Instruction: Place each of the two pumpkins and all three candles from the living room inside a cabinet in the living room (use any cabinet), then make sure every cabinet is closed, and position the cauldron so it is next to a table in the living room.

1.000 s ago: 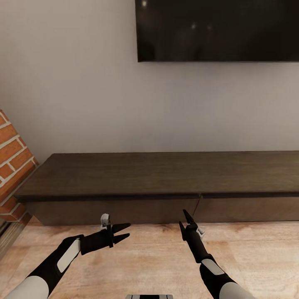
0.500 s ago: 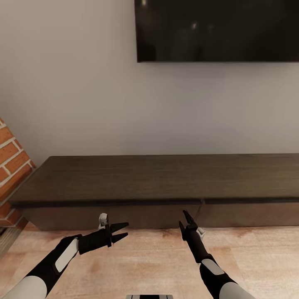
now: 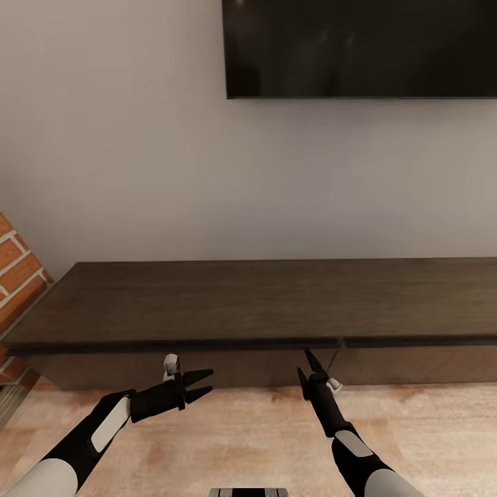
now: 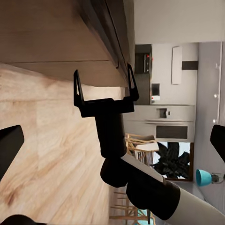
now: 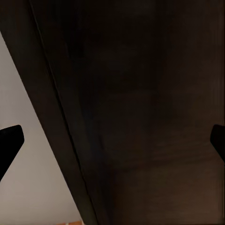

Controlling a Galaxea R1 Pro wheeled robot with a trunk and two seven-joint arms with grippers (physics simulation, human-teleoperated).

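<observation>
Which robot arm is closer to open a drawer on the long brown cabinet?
Probably the right. The right gripper, open, points at the cabinet front beside the drawer seam; the left gripper points sideways.

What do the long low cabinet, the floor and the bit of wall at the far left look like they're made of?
The cabinet looks like dark-brown wood with a matte finish; faint grain streaks run along its top. The floor looks like light wood boards or laminate, with pale grain and knots. The wall piece at the left looks like red brick with pale mortar lines. These are renders, so only the look counts.

Cabinet and television run off frame.
</observation>
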